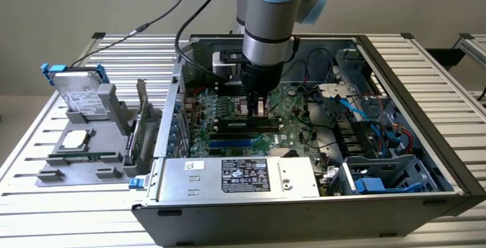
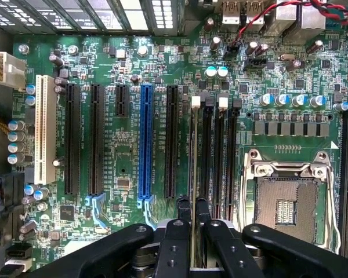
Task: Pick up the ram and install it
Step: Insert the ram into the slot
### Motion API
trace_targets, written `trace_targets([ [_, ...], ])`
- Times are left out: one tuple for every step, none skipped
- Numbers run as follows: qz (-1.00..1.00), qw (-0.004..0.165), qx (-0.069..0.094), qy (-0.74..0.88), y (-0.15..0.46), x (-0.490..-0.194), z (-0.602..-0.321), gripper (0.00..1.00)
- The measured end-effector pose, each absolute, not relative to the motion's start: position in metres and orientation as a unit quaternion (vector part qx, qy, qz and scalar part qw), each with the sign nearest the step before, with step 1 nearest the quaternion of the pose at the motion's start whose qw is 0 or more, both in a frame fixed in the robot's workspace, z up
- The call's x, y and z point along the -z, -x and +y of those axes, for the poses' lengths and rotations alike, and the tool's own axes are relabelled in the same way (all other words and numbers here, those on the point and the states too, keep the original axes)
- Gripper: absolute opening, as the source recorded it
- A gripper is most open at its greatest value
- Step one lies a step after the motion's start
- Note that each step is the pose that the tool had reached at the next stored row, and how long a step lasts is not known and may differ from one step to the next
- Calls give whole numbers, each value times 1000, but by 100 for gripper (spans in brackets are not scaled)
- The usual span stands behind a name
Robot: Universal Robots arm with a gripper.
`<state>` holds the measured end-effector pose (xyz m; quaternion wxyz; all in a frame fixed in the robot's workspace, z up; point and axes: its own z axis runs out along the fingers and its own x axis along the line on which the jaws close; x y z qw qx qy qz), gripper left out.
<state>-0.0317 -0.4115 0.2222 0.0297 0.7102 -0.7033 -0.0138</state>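
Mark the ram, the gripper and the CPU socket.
ram [image 2: 194,156]: wrist view, its thin edge, mid-length.
gripper [image 2: 193,215]: wrist view, midway between the fingertips.
CPU socket [image 2: 285,209]: wrist view, centre of the socket.

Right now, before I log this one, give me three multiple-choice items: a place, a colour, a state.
1. Where is the gripper?
A. Over the hard drive outside the case.
B. Over the power supply.
C. Inside the open case, over the memory slots.
2. What colour is the long slot between the black expansion slots?
A. Blue.
B. Red.
C. Yellow.
3. How is the gripper?
A. Open, empty.
B. Shut on the ram.
C. Shut on a cable.
Answers: 1 C, the arm reaches down into the case; 2 A, it stands out blue in the wrist view; 3 B, the fingers pinch the thin stick edge-on.
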Motion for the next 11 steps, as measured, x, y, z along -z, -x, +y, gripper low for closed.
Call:
trace_targets([
  [-703,30,14,-710,32,-222,-411,15],
  [-703,30,13,-710,31,-222,-411,15],
  [-703,30,13,-710,31,-222,-411,15],
  [-703,31,13,-710,31,-222,-411,15],
  [-703,31,13,-710,31,-222,-411,15],
  [-703,32,12,-710,31,-222,-411,15],
  [-703,32,12,-710,31,-222,-411,15],
  [-703,32,12,-710,31,-222,-411,15],
  [-703,32,12,-710,31,-222,-411,15],
  [-703,32,12,-710,31,-222,-411,15],
  [-703,32,12,-710,31,-222,-410,15],
])
